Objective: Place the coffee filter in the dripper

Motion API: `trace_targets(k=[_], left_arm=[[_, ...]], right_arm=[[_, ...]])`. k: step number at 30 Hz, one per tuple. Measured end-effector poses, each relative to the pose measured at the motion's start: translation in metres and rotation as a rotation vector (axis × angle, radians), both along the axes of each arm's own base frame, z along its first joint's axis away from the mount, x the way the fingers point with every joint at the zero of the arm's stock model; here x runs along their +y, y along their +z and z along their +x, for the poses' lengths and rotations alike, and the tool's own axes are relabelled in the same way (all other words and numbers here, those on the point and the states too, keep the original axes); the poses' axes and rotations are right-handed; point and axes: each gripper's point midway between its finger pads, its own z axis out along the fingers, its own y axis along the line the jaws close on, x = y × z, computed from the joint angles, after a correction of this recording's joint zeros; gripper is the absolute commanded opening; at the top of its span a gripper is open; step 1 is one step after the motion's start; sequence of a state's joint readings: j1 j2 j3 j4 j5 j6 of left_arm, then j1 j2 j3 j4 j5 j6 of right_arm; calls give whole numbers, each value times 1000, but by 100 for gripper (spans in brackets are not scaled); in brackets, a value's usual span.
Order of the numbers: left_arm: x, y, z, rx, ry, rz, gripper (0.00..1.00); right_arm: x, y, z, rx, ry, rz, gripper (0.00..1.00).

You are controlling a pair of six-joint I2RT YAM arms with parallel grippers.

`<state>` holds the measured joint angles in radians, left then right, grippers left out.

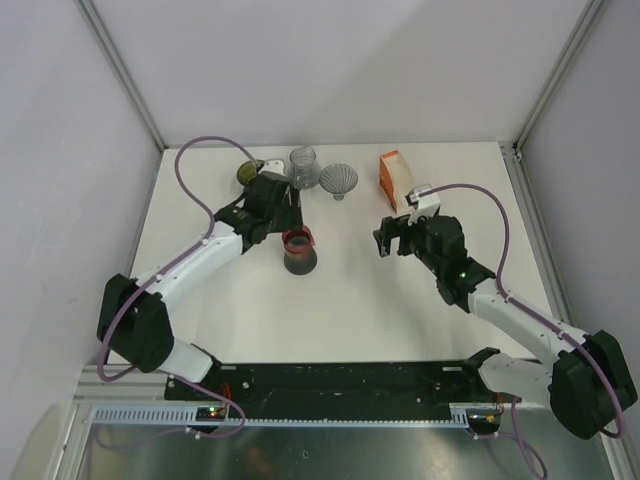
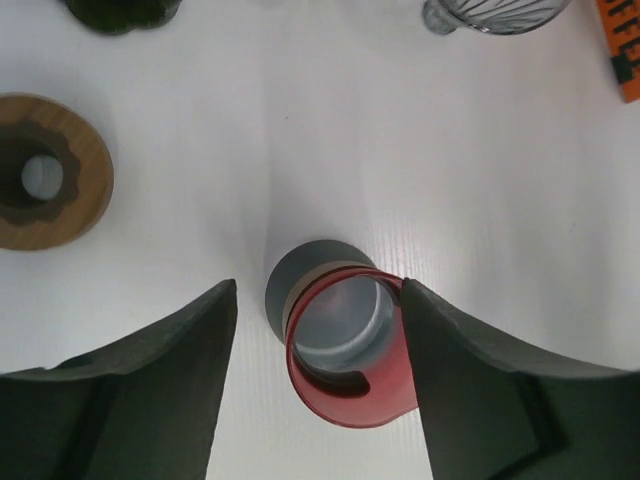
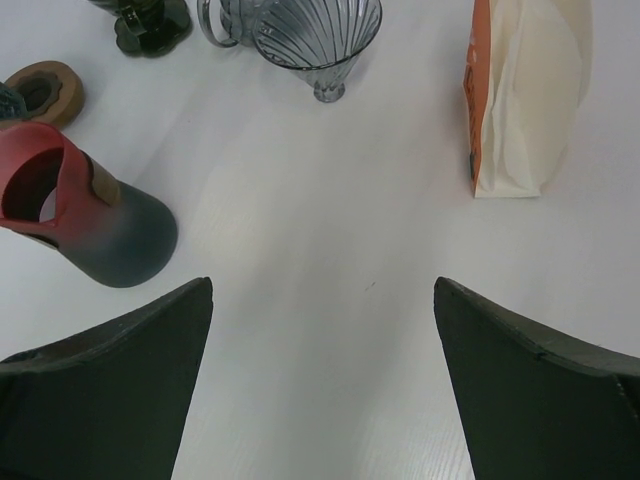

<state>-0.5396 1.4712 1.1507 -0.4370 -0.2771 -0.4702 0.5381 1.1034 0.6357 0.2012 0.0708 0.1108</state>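
The paper filters (image 3: 540,80) stand in an orange pack at the far right, near the glass dripper (image 3: 318,40). They look thin, light and soft, so I would pinch one by its top edge. The right gripper (image 3: 322,290) is wide apart and empty. The left gripper (image 2: 318,295) is also apart, with the red jug (image 2: 345,350) between its fingers.

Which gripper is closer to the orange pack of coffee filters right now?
Right. The right gripper hangs open on the near side of the filter pack, which stands just beyond its fingertips and slightly to the right. The left gripper is well off to the left, straddling the red-topped jug.
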Motion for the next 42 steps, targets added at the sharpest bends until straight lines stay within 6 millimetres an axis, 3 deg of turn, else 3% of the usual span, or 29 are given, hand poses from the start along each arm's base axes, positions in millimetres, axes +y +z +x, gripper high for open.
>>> trace_targets(k=[6,11,13,19,26,32,36,42], left_arm=[[-9,30,3,-69,-137,25,86],[-3,46,5,-112,-232,46,88],[11,51,10,-122,-240,44,88],[88,53,33,-136,-144,100,89],[138,24,29,-66,-97,129,87],[171,-5,38,17,-17,109,78],[170,-25,62,81,6,62,73],[166,-26,137,55,52,-10,68]], right_arm=[[-2,22,11,15,-3,24,99],[-6,33,22,42,-10,67,99],[-9,29,21,70,-13,75,99],[-16,24,20,147,-30,84,100],[-11,40,31,156,-34,91,99],[3,53,58,162,-34,101,98],[15,51,66,170,-18,96,98],[23,35,65,207,-3,74,99]])
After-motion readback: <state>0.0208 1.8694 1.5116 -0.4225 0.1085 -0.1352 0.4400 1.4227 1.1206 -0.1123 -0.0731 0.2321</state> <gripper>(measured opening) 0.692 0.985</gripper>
